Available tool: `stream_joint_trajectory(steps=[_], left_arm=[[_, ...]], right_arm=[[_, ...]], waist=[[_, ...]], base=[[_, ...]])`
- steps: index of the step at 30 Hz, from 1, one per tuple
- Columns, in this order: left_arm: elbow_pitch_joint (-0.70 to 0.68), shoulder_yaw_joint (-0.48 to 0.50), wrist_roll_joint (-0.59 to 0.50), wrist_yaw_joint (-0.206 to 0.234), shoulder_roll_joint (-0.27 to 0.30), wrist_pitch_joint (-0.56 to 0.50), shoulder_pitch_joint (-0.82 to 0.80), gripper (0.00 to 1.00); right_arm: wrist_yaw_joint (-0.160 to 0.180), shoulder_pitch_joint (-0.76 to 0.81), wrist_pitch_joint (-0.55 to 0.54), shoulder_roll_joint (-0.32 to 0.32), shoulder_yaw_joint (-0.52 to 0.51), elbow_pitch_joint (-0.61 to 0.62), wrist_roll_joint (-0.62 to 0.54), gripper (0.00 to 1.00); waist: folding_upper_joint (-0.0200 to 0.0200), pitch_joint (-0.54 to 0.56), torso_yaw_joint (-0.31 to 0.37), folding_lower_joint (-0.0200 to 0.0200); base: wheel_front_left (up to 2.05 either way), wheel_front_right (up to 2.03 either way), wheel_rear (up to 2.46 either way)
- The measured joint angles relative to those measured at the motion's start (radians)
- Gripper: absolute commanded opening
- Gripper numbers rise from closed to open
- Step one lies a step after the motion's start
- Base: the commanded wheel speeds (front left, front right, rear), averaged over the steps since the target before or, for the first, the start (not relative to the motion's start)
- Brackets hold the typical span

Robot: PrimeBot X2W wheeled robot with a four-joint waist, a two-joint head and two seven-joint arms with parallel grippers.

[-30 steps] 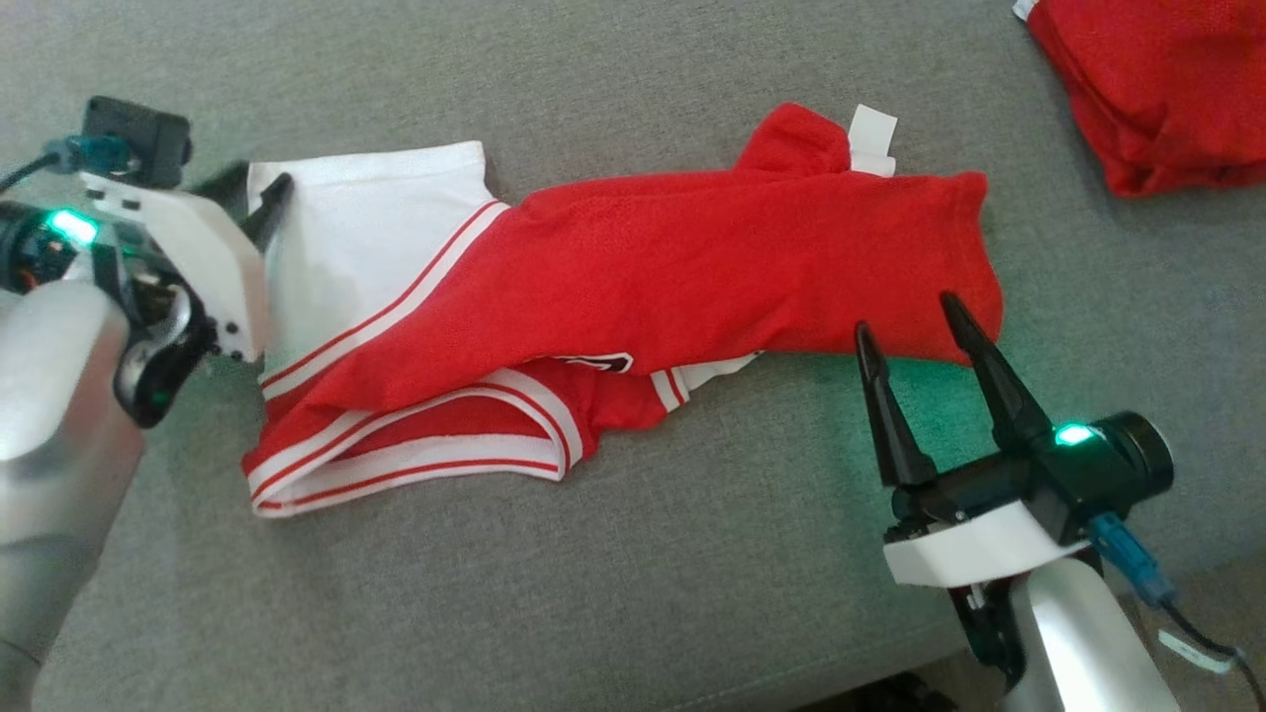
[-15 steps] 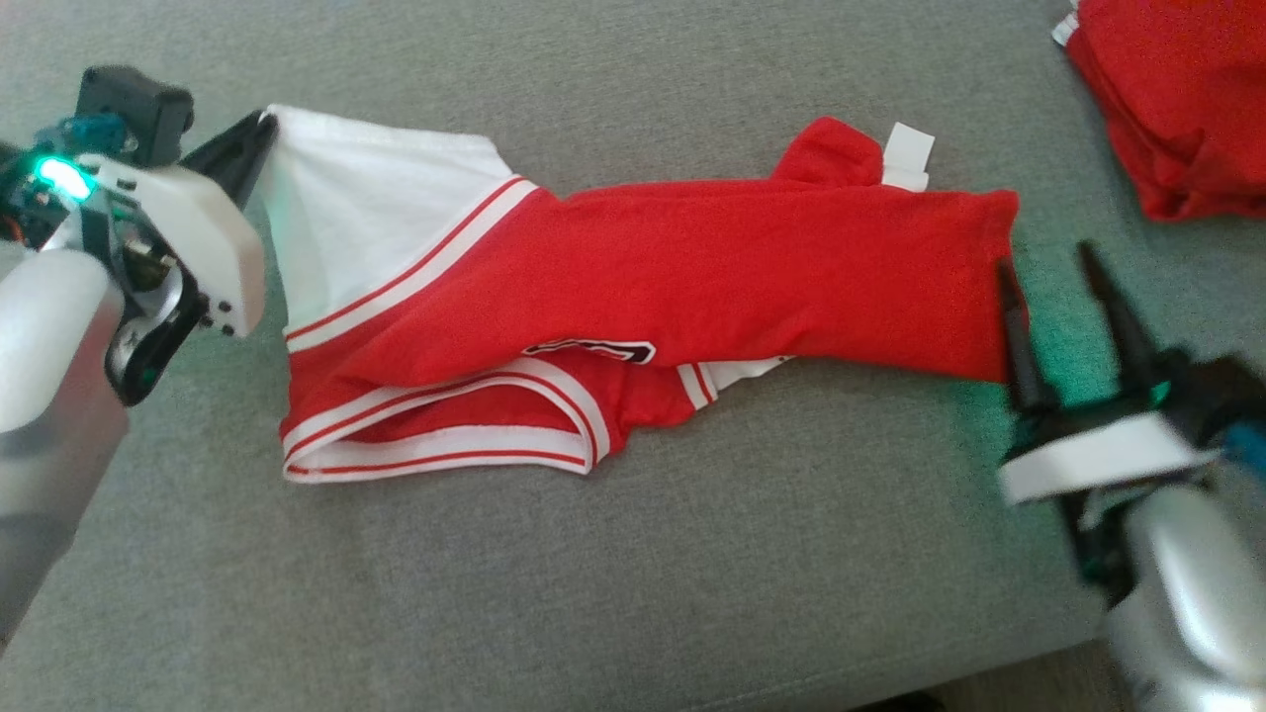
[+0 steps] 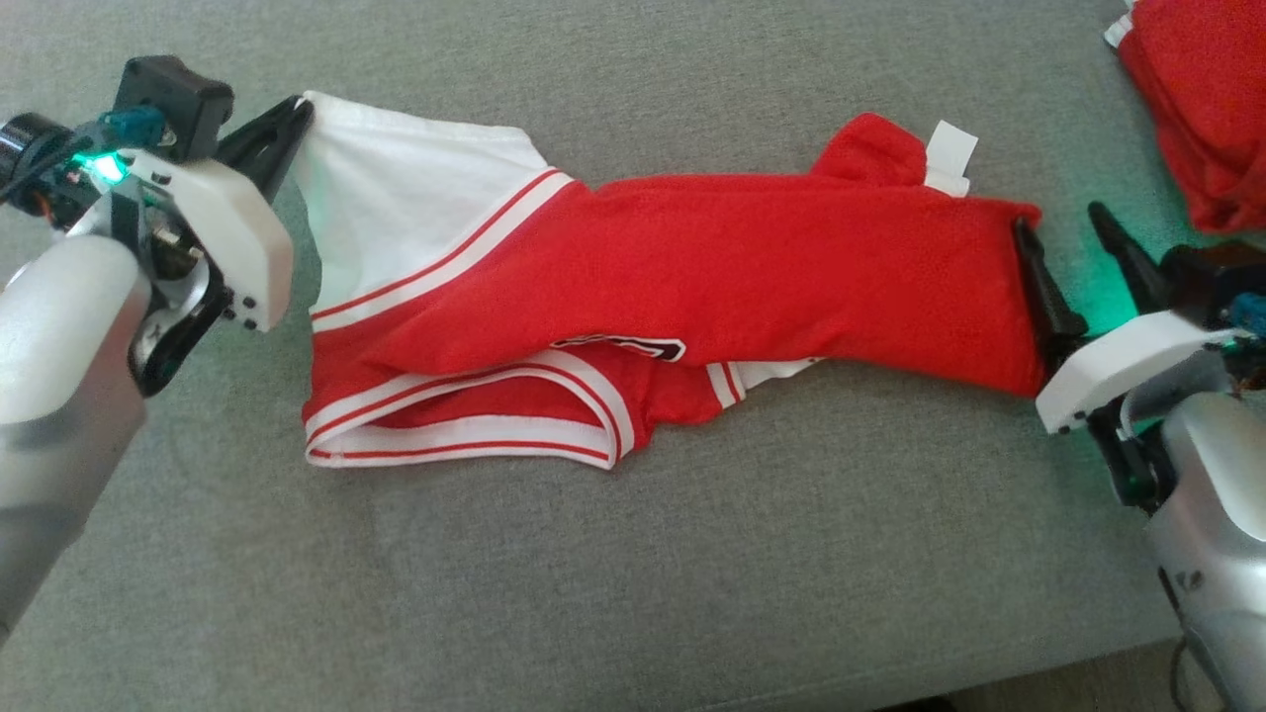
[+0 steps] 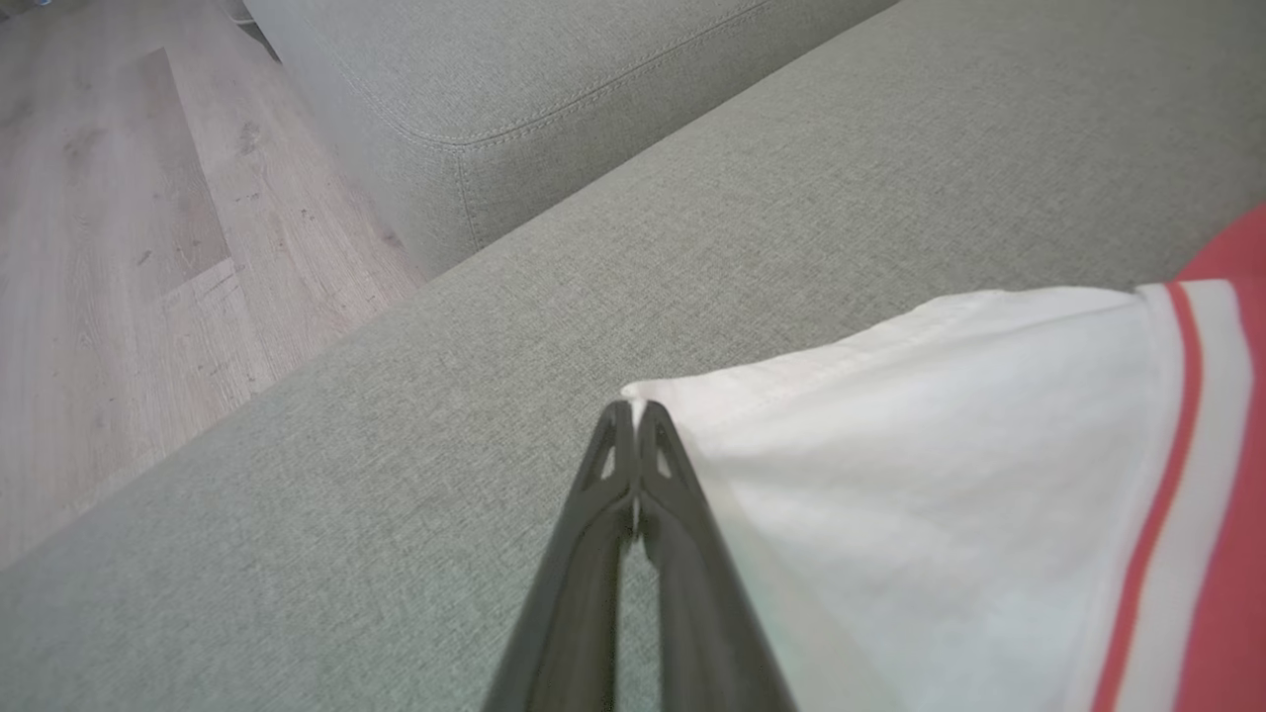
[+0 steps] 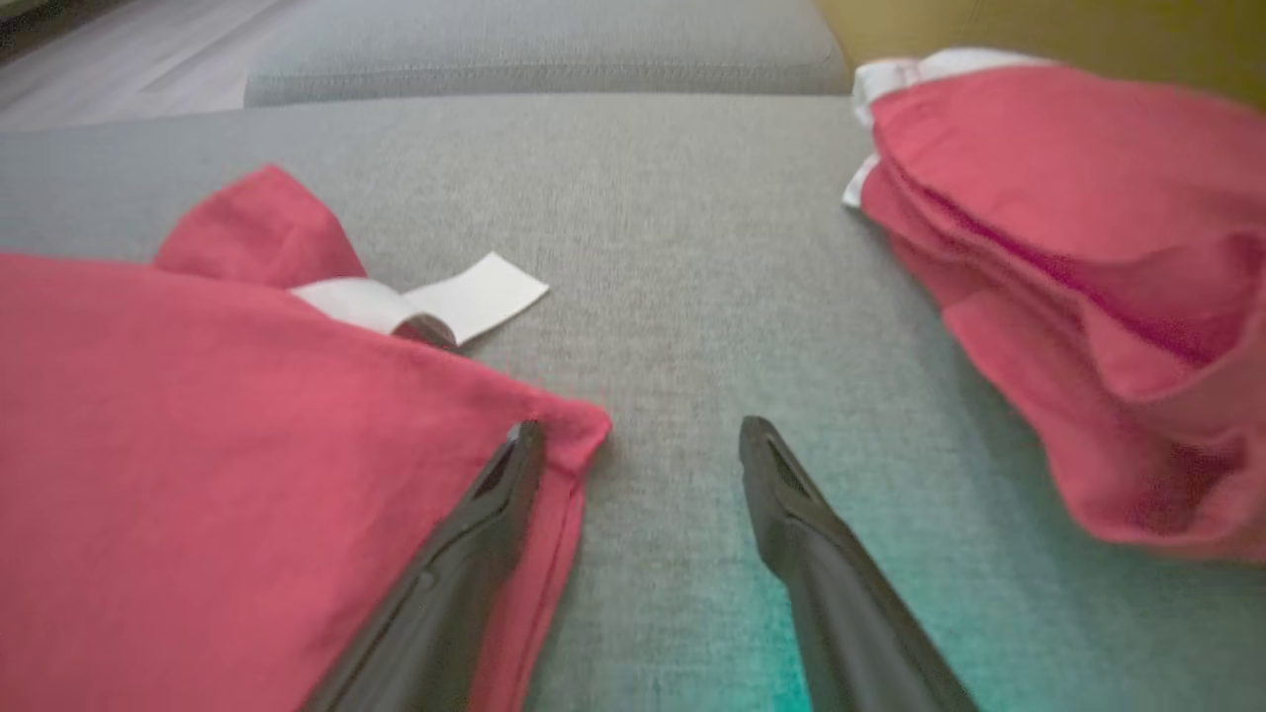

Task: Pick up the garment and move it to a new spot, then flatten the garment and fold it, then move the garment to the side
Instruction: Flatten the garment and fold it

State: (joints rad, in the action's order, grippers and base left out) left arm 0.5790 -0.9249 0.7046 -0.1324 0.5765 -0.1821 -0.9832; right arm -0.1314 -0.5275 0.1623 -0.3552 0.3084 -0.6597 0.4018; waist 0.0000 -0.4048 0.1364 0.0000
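The garment (image 3: 771, 267), a red jersey with white panels and striped trim, lies stretched left to right across the grey sofa seat (image 3: 633, 574). My left gripper (image 3: 297, 111) is shut on its white far-left corner and holds that corner slightly raised. The left wrist view shows the fingers (image 4: 633, 465) pressed together with the white cloth (image 4: 940, 475) pinched at their tips. At the garment's right end my right gripper (image 3: 1060, 222) stands open. In the right wrist view one of its fingers (image 5: 495, 494) lies on the red corner (image 5: 564, 435) and the other is over bare cushion.
A second red garment (image 3: 1197, 89) lies bunched at the far right, close to my right gripper (image 5: 643, 427). A white tag (image 5: 475, 297) sticks out behind the jersey's right end. Wooden floor (image 4: 119, 247) lies beyond the sofa's left edge, and the front edge runs along the bottom.
My left gripper has closed on the white corner and drawn it up and outward. My right gripper has swung from the garment's front to its right end. The camera has shifted.
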Motion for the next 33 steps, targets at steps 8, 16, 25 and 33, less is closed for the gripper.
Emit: stream_joint_trajectory(steps=[8,16,25,33], left_arm=[[-0.028,-0.037,0.031,0.0,0.016,-0.003,-0.016,0.0],[-0.052,-0.072,0.051,0.0,0.029,-0.009,-0.019,0.0],[-0.062,-0.093,0.06,0.0,0.033,0.084,-0.022,0.0],[-0.092,-0.086,-0.028,0.03,0.049,0.304,-0.024,0.0]], right_arm=[[0.0,-0.066,0.0,-0.006,0.101,-0.089,0.09,1.0],[0.0,-0.119,-0.029,-0.048,0.238,-0.122,0.185,0.44],[0.0,-0.13,0.036,-0.081,0.317,-0.157,0.222,0.0],[0.0,-0.2,0.086,-0.187,0.221,-0.024,0.137,0.0]], waist=[[0.0,-0.01,-0.007,0.0],[0.0,-0.002,-0.02,-0.0001],[0.0,0.04,-0.029,0.0],[0.0,0.142,-0.03,-0.0001]], base=[[0.0,0.0,0.0],[0.0,0.0,0.0],[0.0,0.0,0.0],[0.0,0.0,0.0]])
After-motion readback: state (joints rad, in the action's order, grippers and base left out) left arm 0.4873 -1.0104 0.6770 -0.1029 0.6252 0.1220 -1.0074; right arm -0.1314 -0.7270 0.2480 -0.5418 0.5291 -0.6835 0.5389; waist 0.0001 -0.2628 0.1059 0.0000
